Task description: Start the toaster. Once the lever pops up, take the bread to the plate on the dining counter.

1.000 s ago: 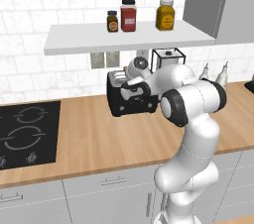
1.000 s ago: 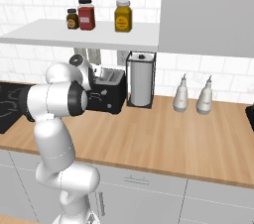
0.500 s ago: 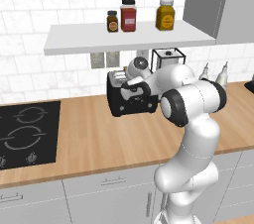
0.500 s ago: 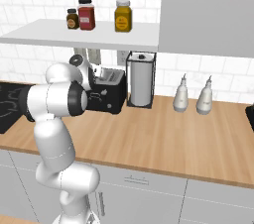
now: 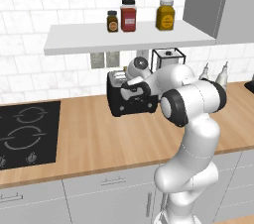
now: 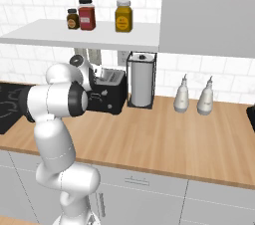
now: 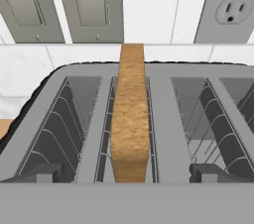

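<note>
Toaster (image 5: 130, 100) stands at the back edge of the wood counter (image 5: 99, 139), against the tiled wall under the shelf (image 5: 124, 37). Black body, silvery top. In the right base view it sits just left of the wire-framed paper-towel holder (image 6: 141, 79).

Bread (image 7: 130, 114): one tan slice, upright on edge in a slot of the toaster (image 7: 163, 119), its top crust standing above the slot rim. Slots on either side show bare wire guides.

Gripper (image 5: 133, 89): poised directly over the toaster top, pointing down at the slots. Jaws spread wide, nothing between them; the two dark fingertips (image 7: 42, 173) sit apart at the lower edge of the hand view, on either side of the slice, not touching it. In the base views the hand is largely masked by the arm's own wrist, so the gap to the toaster top is hard to judge.

Hob (image 5: 25, 134), black, inset toward the left end of the counter. Two pale bottles (image 6: 182, 95) right of the towel holder. Three jars (image 5: 128, 16) on the shelf. Wall outlets (image 7: 230, 7) behind the toaster.
</note>
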### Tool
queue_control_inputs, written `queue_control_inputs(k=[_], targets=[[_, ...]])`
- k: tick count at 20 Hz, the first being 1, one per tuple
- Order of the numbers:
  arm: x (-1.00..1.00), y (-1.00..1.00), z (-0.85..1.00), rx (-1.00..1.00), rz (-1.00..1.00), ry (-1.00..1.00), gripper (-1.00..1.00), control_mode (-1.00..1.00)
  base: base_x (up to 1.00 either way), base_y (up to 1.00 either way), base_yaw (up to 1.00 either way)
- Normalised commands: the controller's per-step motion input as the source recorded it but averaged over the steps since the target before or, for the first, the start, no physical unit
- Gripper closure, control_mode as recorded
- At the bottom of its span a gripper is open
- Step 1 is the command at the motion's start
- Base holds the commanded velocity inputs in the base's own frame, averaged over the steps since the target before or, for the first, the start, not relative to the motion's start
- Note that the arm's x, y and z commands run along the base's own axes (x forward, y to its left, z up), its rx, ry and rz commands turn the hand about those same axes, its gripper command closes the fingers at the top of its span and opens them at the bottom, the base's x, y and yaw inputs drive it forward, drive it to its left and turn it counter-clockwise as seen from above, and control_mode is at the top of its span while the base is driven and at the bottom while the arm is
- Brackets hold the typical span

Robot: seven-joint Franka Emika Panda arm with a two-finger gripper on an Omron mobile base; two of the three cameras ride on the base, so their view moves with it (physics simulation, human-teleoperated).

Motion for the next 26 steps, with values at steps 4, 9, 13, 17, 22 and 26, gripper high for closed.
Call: queue_control_inputs(k=[4,9,13,17,22,26], targets=[[0.0,0.0,0.0,0.0,0.0,0.0,-1.0,-1.0,0.0,0.0,0.0],[0.0,0.0,0.0,0.0,0.0,0.0,-1.0,-1.0,0.0,0.0,0.0],[0.0,0.0,0.0,0.0,0.0,0.0,-1.0,-1.0,0.0,0.0,0.0],[0.0,0.0,0.0,0.0,0.0,0.0,-1.0,-1.0,0.0,0.0,0.0],[0.0,0.0,0.0,0.0,0.0,0.0,-1.0,-1.0,0.0,0.0,0.0],[0.0,0.0,0.0,0.0,0.0,0.0,-1.0,-1.0,0.0,0.0,0.0]])
